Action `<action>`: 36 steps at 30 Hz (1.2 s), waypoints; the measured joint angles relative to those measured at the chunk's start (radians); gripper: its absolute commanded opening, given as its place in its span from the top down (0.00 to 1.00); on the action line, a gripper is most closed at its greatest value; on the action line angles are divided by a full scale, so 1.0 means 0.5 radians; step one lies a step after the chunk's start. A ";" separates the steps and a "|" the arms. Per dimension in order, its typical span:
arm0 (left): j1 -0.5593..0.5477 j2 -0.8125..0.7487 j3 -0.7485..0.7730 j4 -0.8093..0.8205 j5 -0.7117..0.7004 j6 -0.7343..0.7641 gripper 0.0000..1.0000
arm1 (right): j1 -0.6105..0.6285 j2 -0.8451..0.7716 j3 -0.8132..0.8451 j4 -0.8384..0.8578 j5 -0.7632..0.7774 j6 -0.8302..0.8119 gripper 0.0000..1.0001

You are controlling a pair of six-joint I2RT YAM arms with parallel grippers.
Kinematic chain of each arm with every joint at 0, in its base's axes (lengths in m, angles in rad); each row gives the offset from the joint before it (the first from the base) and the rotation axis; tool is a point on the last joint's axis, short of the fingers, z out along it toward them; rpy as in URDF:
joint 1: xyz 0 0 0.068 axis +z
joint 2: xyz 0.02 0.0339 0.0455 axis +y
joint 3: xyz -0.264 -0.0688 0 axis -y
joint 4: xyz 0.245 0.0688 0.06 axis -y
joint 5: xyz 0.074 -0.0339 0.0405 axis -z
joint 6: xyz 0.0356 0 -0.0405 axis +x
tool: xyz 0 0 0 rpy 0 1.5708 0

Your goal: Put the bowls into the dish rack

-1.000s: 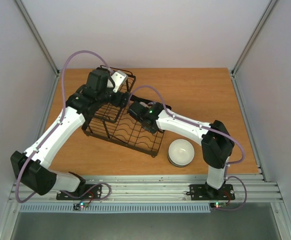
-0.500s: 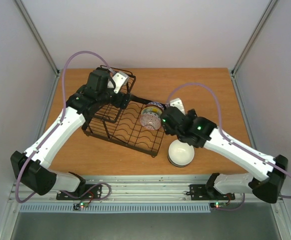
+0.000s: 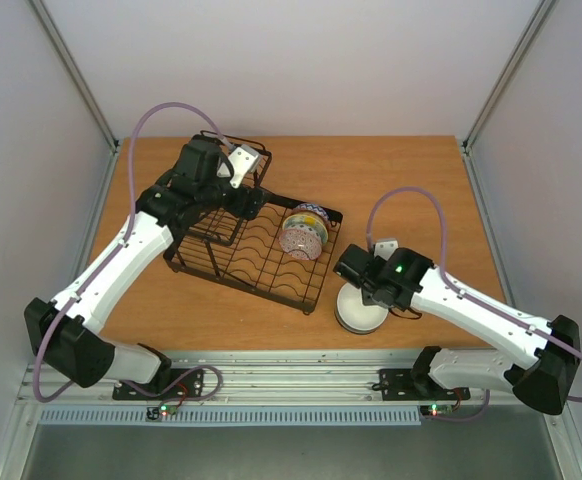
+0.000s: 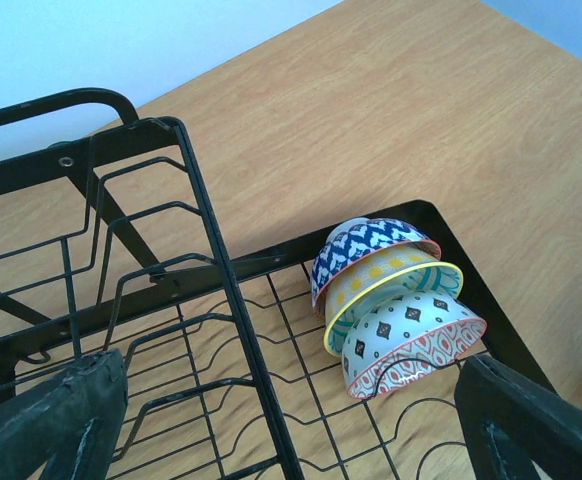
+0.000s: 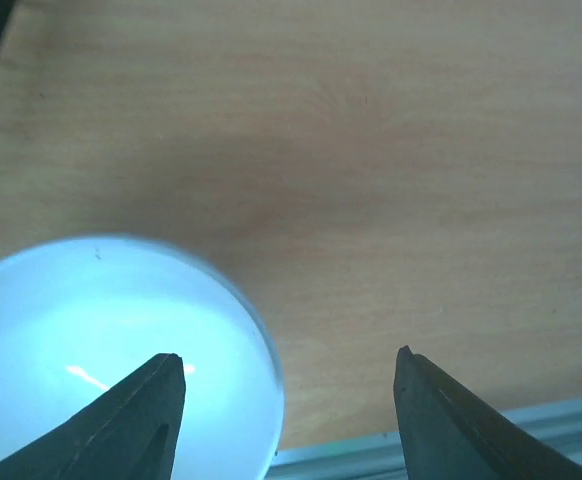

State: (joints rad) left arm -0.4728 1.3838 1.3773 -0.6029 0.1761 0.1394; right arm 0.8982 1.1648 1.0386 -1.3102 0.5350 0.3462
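Since the white bowl (image 3: 360, 313) (image 5: 101, 350) sits mouth-up by the bench's (image 3: 401, 180) near edge, just off the rack's (image 3: 241, 255) (image 4: 201, 200) near right corner, my right arm is plainly the nearer one. My right gripper (image 3: 351, 268) (image 5: 289, 362) hangs over it with jaws spread wide and nothing in them. One finger is above the bowl's inside and the other above bare wood, so the rim runs between them. I judge the grab turns on that straddle. My left gripper (image 3: 246, 200) (image 4: 291, 430), also wide open and empty, hovers over the rack, where three patterned bowls (image 3: 304, 232) (image 4: 396, 300) stand on edge at its right end. My wrist covers the bowl's far rim from above. Glare washes out its inside, so I cannot tell whether it is one bowl or a stack.
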 measured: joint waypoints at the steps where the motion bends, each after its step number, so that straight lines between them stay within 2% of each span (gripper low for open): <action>1: 0.000 0.000 0.000 0.000 0.003 -0.002 0.10 | -0.005 -0.008 -0.030 -0.009 -0.024 0.033 0.42; 5: 0.000 0.002 0.000 -0.001 0.021 -0.004 0.10 | -0.031 -0.036 -0.144 -0.009 -0.108 0.121 0.46; 12: 0.000 0.008 0.000 -0.002 0.040 -0.011 0.10 | -0.067 -0.040 -0.378 0.103 -0.245 0.219 0.61; 21: 0.000 0.009 0.000 -0.007 0.043 -0.018 0.10 | -0.072 -0.033 -0.465 0.238 -0.323 0.253 0.98; 30: 0.000 0.012 0.000 -0.015 0.071 -0.019 0.10 | -0.079 -0.119 -0.369 0.130 -0.307 0.265 0.99; 36: -0.002 0.076 0.037 -0.056 0.172 -0.020 0.11 | -0.079 -0.231 -0.092 -0.021 -0.237 0.176 0.99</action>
State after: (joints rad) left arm -0.4740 1.4220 1.3960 -0.6312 0.2619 0.1295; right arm 0.8585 1.0492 0.9924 -1.3205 0.4164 0.4343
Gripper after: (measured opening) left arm 0.901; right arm 0.049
